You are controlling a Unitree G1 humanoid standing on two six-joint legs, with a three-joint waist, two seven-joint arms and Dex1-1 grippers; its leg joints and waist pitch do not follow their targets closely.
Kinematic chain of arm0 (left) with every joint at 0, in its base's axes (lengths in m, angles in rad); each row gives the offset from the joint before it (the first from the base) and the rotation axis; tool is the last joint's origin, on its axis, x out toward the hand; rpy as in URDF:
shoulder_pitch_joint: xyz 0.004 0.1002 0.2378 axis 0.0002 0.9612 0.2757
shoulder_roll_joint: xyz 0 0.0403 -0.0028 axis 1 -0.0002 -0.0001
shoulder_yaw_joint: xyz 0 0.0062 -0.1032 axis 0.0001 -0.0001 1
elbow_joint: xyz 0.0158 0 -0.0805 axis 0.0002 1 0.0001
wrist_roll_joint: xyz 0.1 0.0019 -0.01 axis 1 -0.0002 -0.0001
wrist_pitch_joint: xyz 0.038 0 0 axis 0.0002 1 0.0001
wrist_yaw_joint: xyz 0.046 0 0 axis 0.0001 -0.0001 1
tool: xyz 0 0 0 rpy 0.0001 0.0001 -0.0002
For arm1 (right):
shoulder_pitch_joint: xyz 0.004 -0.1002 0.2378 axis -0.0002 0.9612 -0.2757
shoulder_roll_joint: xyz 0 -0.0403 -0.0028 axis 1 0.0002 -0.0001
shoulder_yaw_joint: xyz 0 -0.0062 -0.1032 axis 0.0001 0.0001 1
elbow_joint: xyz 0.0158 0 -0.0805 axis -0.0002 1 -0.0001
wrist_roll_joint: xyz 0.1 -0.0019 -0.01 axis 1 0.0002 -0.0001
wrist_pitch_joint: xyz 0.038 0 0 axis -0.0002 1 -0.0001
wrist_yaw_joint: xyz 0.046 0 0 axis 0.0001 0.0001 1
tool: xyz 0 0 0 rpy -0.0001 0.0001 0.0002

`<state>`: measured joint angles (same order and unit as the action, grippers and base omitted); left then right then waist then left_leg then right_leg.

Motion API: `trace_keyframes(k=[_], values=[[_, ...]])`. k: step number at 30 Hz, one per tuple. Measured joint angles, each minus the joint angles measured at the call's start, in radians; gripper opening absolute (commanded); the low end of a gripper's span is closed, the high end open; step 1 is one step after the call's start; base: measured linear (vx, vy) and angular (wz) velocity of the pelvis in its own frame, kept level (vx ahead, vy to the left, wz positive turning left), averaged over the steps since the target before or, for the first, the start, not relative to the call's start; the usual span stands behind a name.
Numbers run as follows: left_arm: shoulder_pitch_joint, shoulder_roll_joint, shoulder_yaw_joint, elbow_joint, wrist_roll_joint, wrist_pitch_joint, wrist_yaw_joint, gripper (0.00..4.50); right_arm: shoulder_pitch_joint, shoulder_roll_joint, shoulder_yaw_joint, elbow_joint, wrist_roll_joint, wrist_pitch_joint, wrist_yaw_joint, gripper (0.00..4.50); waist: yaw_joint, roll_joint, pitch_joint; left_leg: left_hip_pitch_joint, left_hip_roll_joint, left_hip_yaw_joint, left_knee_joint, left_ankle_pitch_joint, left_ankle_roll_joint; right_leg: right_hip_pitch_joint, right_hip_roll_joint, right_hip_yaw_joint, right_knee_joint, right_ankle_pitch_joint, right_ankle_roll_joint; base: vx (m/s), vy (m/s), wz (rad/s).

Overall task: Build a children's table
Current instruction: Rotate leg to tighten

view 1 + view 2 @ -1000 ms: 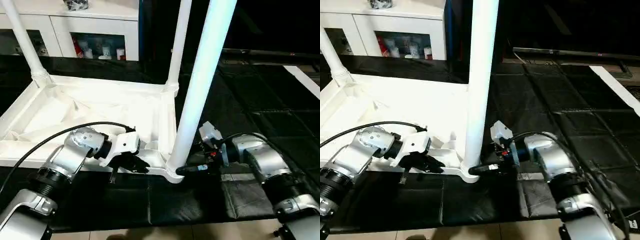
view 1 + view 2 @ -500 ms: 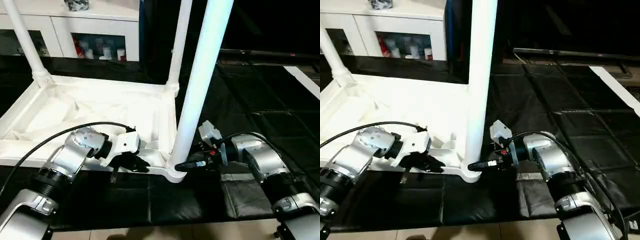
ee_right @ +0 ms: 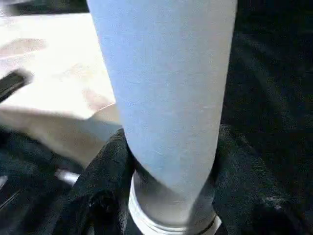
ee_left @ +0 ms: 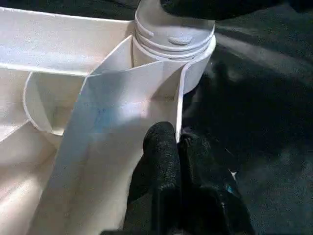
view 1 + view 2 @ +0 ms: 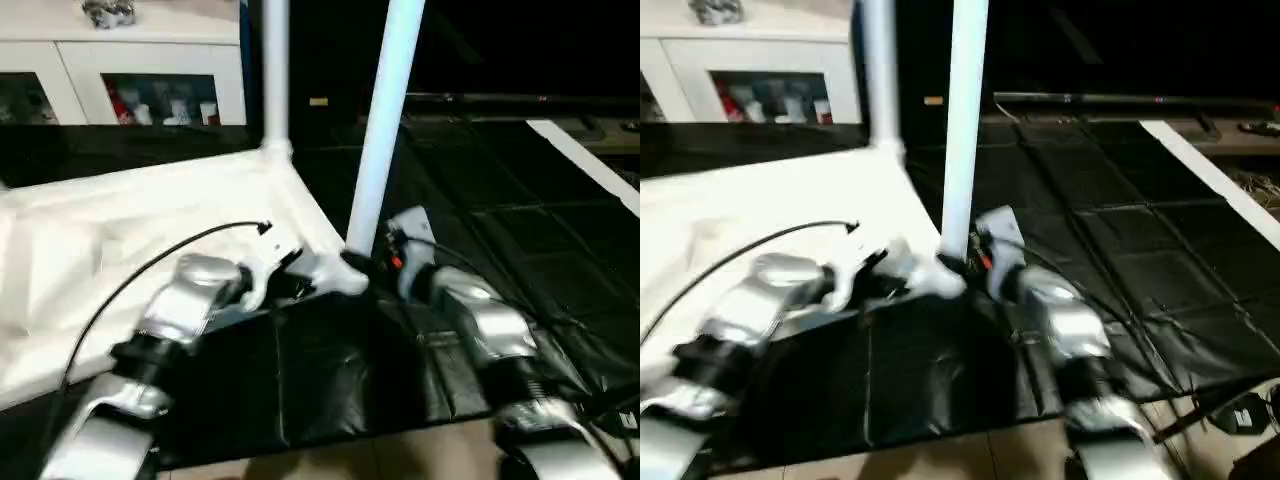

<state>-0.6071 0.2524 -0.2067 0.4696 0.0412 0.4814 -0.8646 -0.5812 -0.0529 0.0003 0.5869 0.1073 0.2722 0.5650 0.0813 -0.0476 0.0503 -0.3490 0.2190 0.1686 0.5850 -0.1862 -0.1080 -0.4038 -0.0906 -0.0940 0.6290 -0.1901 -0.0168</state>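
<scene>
Tabletop point(image 5: 120, 230) is the biggest thing here, lying upside down on the black floor mat point(image 5: 330, 390) with its ribbed underside up. The left gripper point(image 4: 178, 161) has its fingers clenched together right over the rim wall, pinching that thin edge just short of the corner socket point(image 4: 171, 49). Looks like it's moving and turning the top.

Next down in size, the near leg point(image 5: 385, 120) stands upright in that socket, with the right gripper point(image 3: 166, 196) wrapped around its base, dark fingers point(image 3: 105, 191) on either side of the tube just above the collar, so it's grasping the leg. A far leg point(image 5: 274, 70) is already standing at the back corner.

So I'd say we're at shifting and turning the table with both arms. Next move probably calls for finishing the turn, then letting go without tipping it.

Hard to tell whether the leg is fully seated. The head views are smeared, the leg tops are cut off, and the white cabinet point(image 5: 150, 75) behind shows just blurry stuff on its shelves.
</scene>
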Motion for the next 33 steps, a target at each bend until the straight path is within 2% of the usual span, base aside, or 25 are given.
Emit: trace_keyframes(k=[1,3,6,7,8,12,19,23,26,29,33], values=[[-0.008,-0.015,0.006,0.008,0.003,0.010,0.027,0.00,-0.017,0.012,-0.005,0.021,-0.005,-0.003,-0.038,1.98,0.000,0.000,0.000,0.000,0.000,0.000,0.000,0.000,0.000,0.000,0.000,0.000,0.000,0.001,-0.002,0.000,0.000,0.00],[-0.019,-0.042,0.013,0.016,0.006,0.027,0.081,0.00,-0.050,0.033,-0.025,0.066,-0.007,-0.010,-0.100,2.65,0.002,0.000,0.000,-0.001,0.000,0.001,0.000,0.000,0.000,0.000,0.000,0.001,-0.002,0.001,-0.002,0.000,0.000,0.00],[-0.021,-0.054,0.013,0.015,0.006,0.031,0.098,0.00,-0.054,0.044,-0.046,0.075,0.006,-0.021,-0.106,2.67,0.004,0.001,0.000,-0.001,-0.001,0.001,-0.001,-0.002,0.003,0.000,0.000,0.002,-0.005,0.000,-0.002,0.000,0.000,0.00],[-0.021,-0.054,0.013,0.014,0.006,0.030,0.097,0.00,-0.054,0.044,-0.046,0.075,0.006,-0.023,-0.105,2.78,0.004,0.001,0.000,-0.001,-0.001,0.002,-0.001,-0.002,0.003,0.000,0.000,0.002,-0.005,0.000,-0.002,0.000,0.000,0.00],[-0.021,-0.053,0.013,0.013,0.007,0.030,0.094,0.00,-0.053,0.044,-0.046,0.075,0.006,-0.024,-0.103,3.08,0.004,0.001,0.000,-0.001,-0.001,0.002,-0.002,-0.002,0.003,0.000,0.000,0.002,-0.006,0.000,-0.002,0.000,0.000,0.00],[-0.010,-0.011,-0.019,-0.008,0.012,-0.008,0.036,0.00,-0.023,0.015,-0.040,0.044,0.019,-0.033,0.006,3.40,0.005,0.002,0.001,-0.001,0.000,0.002,-0.005,-0.002,0.003,0.000,0.000,0.001,-0.007,0.000,-0.002,0.000,0.000,0.00],[0.016,0.069,-0.058,-0.032,0.003,-0.097,-0.095,0.00,0.041,-0.127,0.011,-0.021,0.074,-0.032,0.291,4.00,0.013,0.002,0.001,-0.001,0.000,0.002,-0.006,-0.002,0.003,0.000,0.000,0.000,-0.009,0.000,-0.002,0.000,0.000,0.00],[0.026,0.148,-0.095,-0.032,-0.006,-0.200,-0.222,0.00,0.072,-0.262,0.059,-0.081,0.096,-0.024,0.535,4.31,0.022,0.002,0.001,-0.001,0.000,0.002,-0.005,-0.002,0.003,0.000,0.000,-0.001,-0.009,0.000,-0.002,0.000,0.000,0.00],[0.034,0.193,-0.108,-0.031,-0.008,-0.269,-0.310,0.00,0.075,-0.328,0.099,-0.106,0.095,-0.049,0.654,4.31,0.028,0.002,0.002,-0.001,0.000,0.002,-0.004,-0.002,0.003,0.000,0.000,-0.001,-0.009,0.000,-0.002,0.000,0.000,0.00],[0.048,0.232,-0.133,-0.039,-0.024,-0.323,-0.410,0.00,0.074,-0.362,0.131,-0.115,0.095,-0.086,0.746,4.31,0.036,0.002,0.001,-0.001,0.000,0.002,-0.003,-0.002,0.003,0.001,0.000,-0.001,-0.008,0.000,-0.002,0.000,0.000,0.00],[0.048,0.257,-0.162,-0.052,-0.027,-0.373,-0.478,0.00,0.073,-0.362,0.163,-0.115,0.093,-0.104,0.792,4.31,0.047,0.002,0.001,-0.001,0.001,0.002,0.000,-0.002,0.004,0.000,-0.001,-0.001,-0.007,0.000,-0.002,0.000,0.000,0.00]])
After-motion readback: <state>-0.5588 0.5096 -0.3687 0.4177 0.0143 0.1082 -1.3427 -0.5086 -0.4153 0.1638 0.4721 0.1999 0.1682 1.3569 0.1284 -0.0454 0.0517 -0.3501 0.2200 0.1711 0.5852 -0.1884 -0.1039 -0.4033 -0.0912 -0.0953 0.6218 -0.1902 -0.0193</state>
